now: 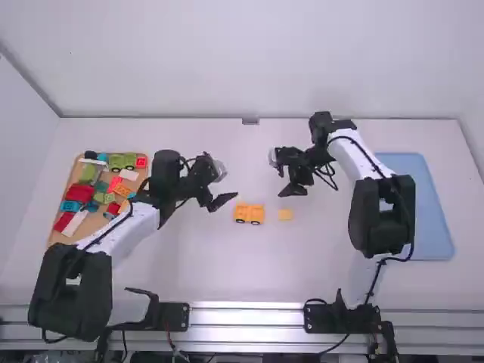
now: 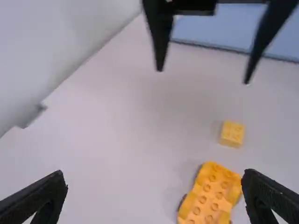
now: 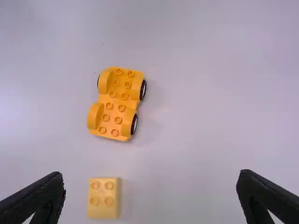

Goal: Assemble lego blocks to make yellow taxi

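Two pincers hang above the middle of the surface (image 1: 181,265), both with nothing between their fingers. The left pincer (image 1: 221,200) is spread wide, and it is just to the left of the yellow wheeled base (image 3: 114,105). The right pincer (image 1: 293,190) is spread also — it is a little nearer to the far edge than the small yellow brick (image 3: 104,198).

The yellow wheeled base stands on its dark wheels, studs up, around the middle of the surface, with its long side going along the far edge. The small yellow brick lies apart from it, on the side of the right edge, also with studs up.

Near the left edge is a wooden tray (image 1: 94,225) with many blocks of red, green, blue, white and orange colour. Near the right edge lies a blue tray (image 1: 435,219) — its long side follows this edge.
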